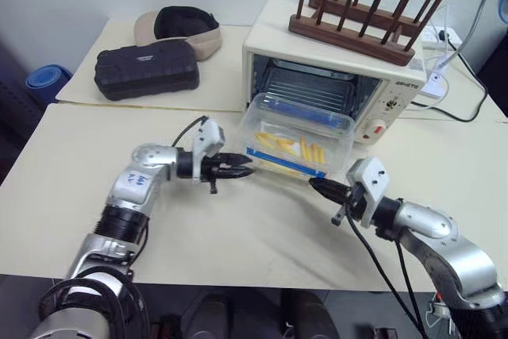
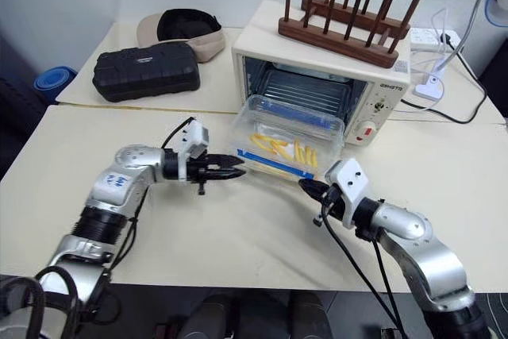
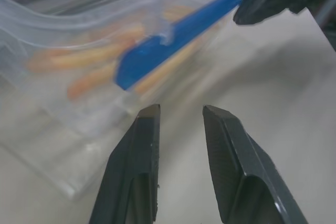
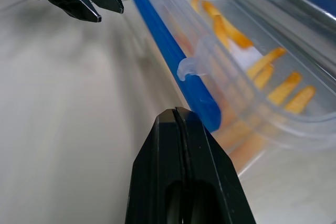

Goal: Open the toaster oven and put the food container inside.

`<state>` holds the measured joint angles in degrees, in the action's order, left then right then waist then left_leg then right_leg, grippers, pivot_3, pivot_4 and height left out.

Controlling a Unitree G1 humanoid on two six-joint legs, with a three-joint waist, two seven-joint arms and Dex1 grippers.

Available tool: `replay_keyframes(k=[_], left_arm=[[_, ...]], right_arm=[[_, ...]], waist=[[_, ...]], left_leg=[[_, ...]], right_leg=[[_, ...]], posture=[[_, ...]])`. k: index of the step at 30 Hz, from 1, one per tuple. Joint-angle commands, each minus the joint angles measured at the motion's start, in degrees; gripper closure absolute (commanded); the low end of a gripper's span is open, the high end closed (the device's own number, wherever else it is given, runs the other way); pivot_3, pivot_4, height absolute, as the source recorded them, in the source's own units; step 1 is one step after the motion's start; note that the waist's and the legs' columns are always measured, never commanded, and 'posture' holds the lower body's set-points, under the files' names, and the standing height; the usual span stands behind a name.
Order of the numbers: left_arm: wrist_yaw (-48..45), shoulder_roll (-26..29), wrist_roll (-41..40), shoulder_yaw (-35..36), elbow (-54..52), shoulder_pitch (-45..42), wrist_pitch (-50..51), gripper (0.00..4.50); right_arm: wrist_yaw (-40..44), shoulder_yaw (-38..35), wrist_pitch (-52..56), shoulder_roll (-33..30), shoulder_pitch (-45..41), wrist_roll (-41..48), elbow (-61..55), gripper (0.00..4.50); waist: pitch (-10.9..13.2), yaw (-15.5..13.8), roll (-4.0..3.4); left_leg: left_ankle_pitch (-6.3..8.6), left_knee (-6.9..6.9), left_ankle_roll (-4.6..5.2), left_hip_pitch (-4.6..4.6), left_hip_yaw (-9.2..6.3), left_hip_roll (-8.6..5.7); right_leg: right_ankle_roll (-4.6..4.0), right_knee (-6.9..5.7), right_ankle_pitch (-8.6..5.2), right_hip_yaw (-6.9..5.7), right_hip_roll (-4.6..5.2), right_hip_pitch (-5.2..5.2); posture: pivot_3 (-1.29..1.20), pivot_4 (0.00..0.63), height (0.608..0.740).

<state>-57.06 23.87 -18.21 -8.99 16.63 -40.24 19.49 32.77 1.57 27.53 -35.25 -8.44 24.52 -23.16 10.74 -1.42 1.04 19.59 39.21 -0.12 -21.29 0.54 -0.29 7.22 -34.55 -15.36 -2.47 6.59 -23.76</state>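
The toaster oven (image 1: 333,77) is standing with its door down, and the food container (image 1: 298,144) is resting on that door at the oven's mouth, not yet on the rack. You are pushing it in, by my reading. Its long axis is running across the opening, one long side facing the cavity. Your left hand (image 1: 238,170), fingers slightly apart and holding nothing, is sitting just beside the container's left end; your right hand (image 1: 320,188), fingers pressed together and empty, is sitting at the near right corner. Next you will likely need an even shove from both ends, keeping the container square.
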Motion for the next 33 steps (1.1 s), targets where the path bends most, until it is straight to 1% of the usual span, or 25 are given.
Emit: replay_keyframes(k=[1,5,8,14,18,20,22,23,24,25,28,29,31,33], left_arm=[[7.43,-3.5,1.08,3.1,1.54,-2.34,-1.24,3.16],[18.31,-9.5,2.18,7.27,6.53,-4.54,-4.82,3.16],[23.26,-13.18,3.36,8.8,11.38,-6.67,-7.86,3.16],[23.87,-16.41,6.16,7.71,17.64,-9.75,-13.55,3.16],[24.73,-17.16,6.35,9.51,23.69,-12.87,-16.45,3.16],[24.6,-17.18,5.82,10.48,25.78,-13.9,-17.32,3.16],[20.59,-15.68,5.0,10.33,24.4,-13.11,-16.27,3.16],[16.96,-13.92,4.46,9.8,21.81,-11.67,-15.2,2.77],[13.63,-12.02,3.63,9.72,19.07,-10.14,-14.06,2.61],[10.81,-10.3,2.65,9.72,16.25,-8.6,-12.62,2.31],[0.85,-2.39,-1.2,10.8,7.17,-2.65,-9.03,1.37],[-4.02,1.48,-2.64,11.42,4.38,-0.05,-8.66,1.22],[-9.32,6.35,-4.19,12.03,1.18,3.12,-7.61,0.62],[-15.12,10.61,-6.95,13.39,-1.56,6.57,-7.44,0.02]], right_arm=[[-1.38,-0.58,-2.95,1.63,-2.26,-2.87,2.31,4.49],[-2.75,-0.09,-7.56,4.01,-6.76,-7.66,9.91,4.49],[-4.94,-0.35,-11.05,6.89,-12.42,-10.67,18.14,4.49],[-11.52,-1.63,-16.27,11.64,-22.14,-16.07,30.33,4.49],[-13.78,-1.96,-18.38,14.53,-25.2,-17.09,34.56,4.49],[-13.14,-1.97,-18.26,15.36,-25.09,-16.46,34.63,4.49],[-10.36,-1.83,-16.03,14.85,-23.05,-14.49,30.62,4.49],[-7.96,-2.32,-14.06,14.24,-21.23,-11.84,26.7,4.5],[-6.33,-3.1,-11.88,13.28,-19.34,-9.78,22.86,4.5],[-5.15,-3.87,-10.14,12.23,-17.62,-8.37,19.55,4.5],[-0.44,-7.8,-6.64,6.44,-11.27,-4.31,10.73,4.5],[1.88,-10.19,-6.59,3.71,-8.47,-3.17,9.68,4.5],[4.33,-13.13,-6.69,0.05,-4.95,-2.47,9.62,4.5],[7.38,-14.41,-10.8,-4.48,-1.54,-5.53,14.93,4.5]], waist=[[0.0,0.12,0.0],[0.0,0.22,0.0],[0.0,0.21,0.0],[0.0,0.26,-0.01],[0.0,0.39,-0.01],[0.0,0.48,-0.01],[0.0,0.76,-0.01],[0.0,0.81,-0.01],[0.0,1.07,-0.01],[0.0,1.33,-0.01],[0.01,1.57,-0.04],[0.02,1.61,-0.04],[0.02,1.65,-0.05],[0.02,1.54,-0.05]], left_leg=[[0.0,0.0,0.0,-0.01,0.01,0.01],[-0.04,0.0,-0.03,0.07,0.06,0.03],[-0.11,0.01,-0.07,0.07,0.04,0.02],[-0.17,-0.04,-0.14,0.02,0.08,0.01],[-0.19,-0.06,-0.18,-0.02,0.1,0.01],[-0.2,-0.07,-0.19,-0.02,0.09,0.02],[-0.19,-0.07,-0.19,-0.03,0.1,0.01],[-0.19,-0.08,-0.19,-0.03,0.1,0.02],[-0.19,-0.1,-0.2,-0.04,0.09,0.02],[-0.18,-0.16,-0.21,-0.04,0.09,0.05],[-0.17,-0.15,-0.22,-0.11,0.09,0.07],[-0.17,-0.13,-0.22,-0.12,0.11,0.07],[-0.16,-0.13,-0.22,-0.09,0.12,0.1],[-0.14,-0.15,-0.22,0.03,0.1,0.15]], right_leg=[[0.0,-0.01,0.0,0.0,-0.01,-0.02],[0.03,-0.08,0.02,0.01,-0.02,-0.01],[0.06,-0.12,0.04,0.01,-0.01,-0.01],[0.07,-0.11,0.05,-0.01,0.0,-0.08],[0.07,-0.11,0.05,-0.02,-0.01,-0.15],[0.07,-0.12,0.05,-0.03,-0.01,-0.15],[0.07,-0.11,0.05,-0.03,0.0,-0.15],[0.07,-0.11,0.05,-0.03,0.0,-0.15],[0.07,-0.11,0.05,-0.04,0.0,-0.15],[0.07,-0.1,0.04,-0.11,-0.01,-0.18],[0.07,-0.11,0.04,-0.2,0.02,-0.24],[0.06,-0.1,0.04,-0.2,0.03,-0.24],[0.05,-0.13,0.03,-0.2,0.01,-0.24],[0.0,-0.13,0.01,-0.22,-0.02,-0.14]], posture=[[0.0,0.15,0.74],[0.0,0.15,0.74],[0.0,0.15,0.74],[0.0,0.15,0.74],[0.0,0.15,0.74],[0.0,0.15,0.74],[0.0,0.15,0.74],[0.0,0.15,0.74],[0.0,0.15,0.74],[0.0,0.15,0.74],[0.0,0.15,0.74],[0.0,0.15,0.74],[0.0,0.15,0.74],[0.0,0.15,0.74]])
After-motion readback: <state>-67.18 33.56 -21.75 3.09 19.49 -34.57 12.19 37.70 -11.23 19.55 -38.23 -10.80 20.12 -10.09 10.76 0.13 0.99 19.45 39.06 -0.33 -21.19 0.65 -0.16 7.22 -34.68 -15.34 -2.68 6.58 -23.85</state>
